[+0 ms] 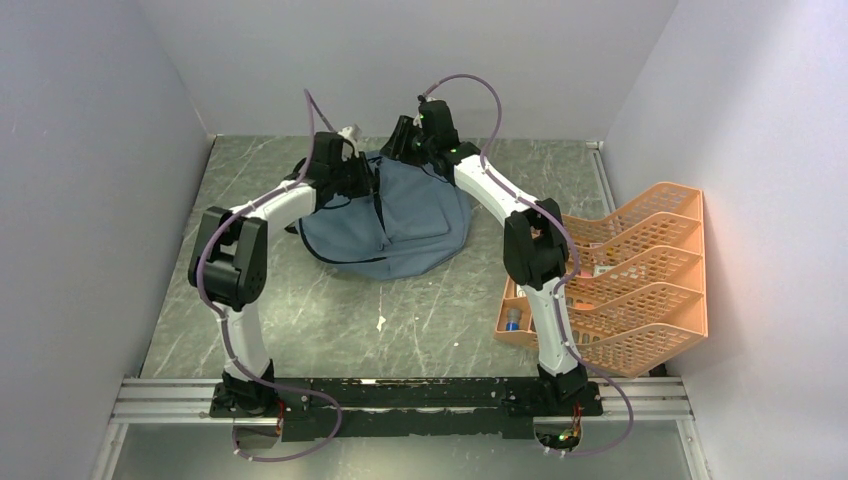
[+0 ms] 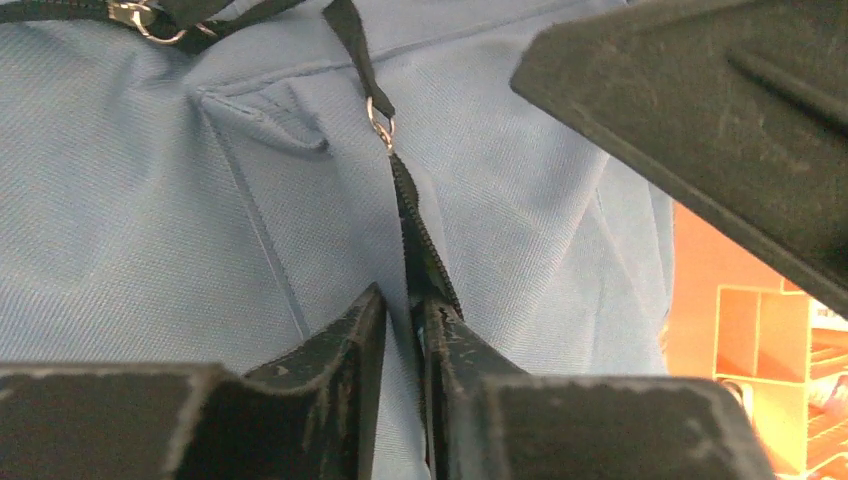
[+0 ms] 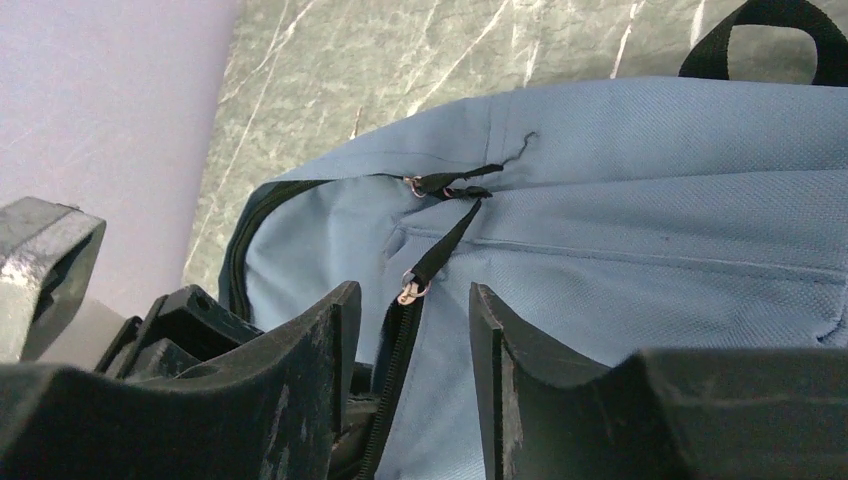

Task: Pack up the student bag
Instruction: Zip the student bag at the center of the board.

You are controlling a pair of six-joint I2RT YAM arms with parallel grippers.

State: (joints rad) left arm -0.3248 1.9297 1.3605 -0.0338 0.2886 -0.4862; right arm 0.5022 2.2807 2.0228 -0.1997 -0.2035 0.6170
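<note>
Early days: student bag [image 1: 400, 215] sits flat mid far edge of counter; left hand [image 2: 403, 300] clamped on its zip [image 2: 415, 230]; right hand [image 3: 412, 300] open astride the pull; nothing visibly packed; orange tray [image 1: 690, 250] at right edge holds items.

The student bag [image 1: 400, 225] is matt, finely woven blue-grey cloth. Its black webbing pulls hang on small shiny metal rings [image 2: 380, 122], upper middle of the left wrist frame. The left gripper [image 2: 403, 305] is dull, scuffed black plastic. The table [image 1: 400, 320] looks like smooth, veined grey stone. The tray [image 1: 660, 300] is orange plastic mesh.
</note>
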